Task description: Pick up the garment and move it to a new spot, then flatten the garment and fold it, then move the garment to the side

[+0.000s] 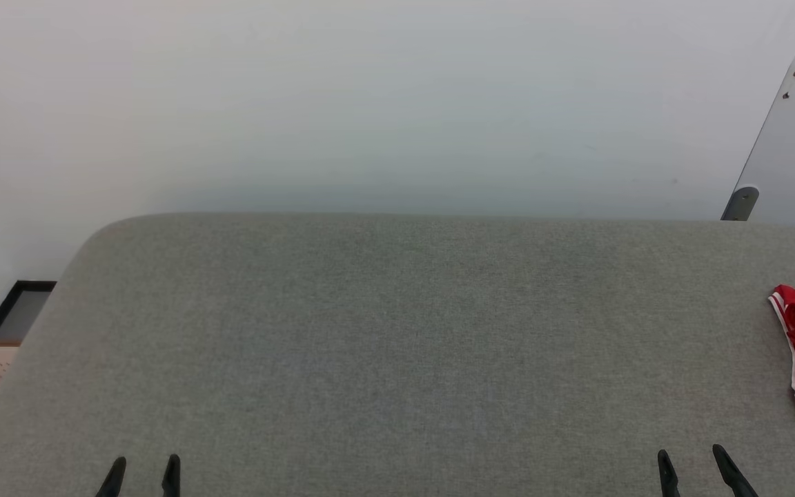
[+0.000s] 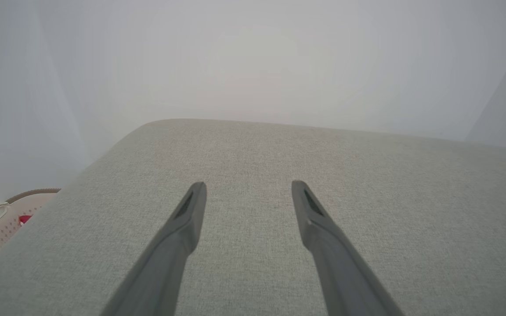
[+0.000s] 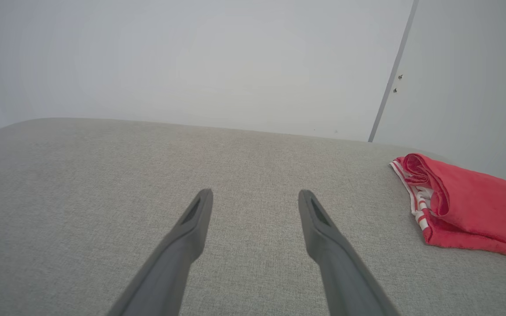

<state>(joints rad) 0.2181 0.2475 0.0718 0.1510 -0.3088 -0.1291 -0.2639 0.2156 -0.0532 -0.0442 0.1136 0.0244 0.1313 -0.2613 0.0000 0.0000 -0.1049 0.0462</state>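
Since the grey padded surface (image 1: 397,331) lies bare across its middle, the garment (image 3: 468,206), folded at the right edge, seems already set aside; left gripper (image 1: 147,461) and right gripper (image 1: 691,453) hang spread and empty, near.

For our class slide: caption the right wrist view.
Open right claw above a grey cushion; folded red garment lies to its right.

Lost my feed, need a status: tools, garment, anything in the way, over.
Left tool open, empty. Right tool open, empty. Garment folded at pad's right edge, apart from both tools. Nothing lies between right tool and garment.
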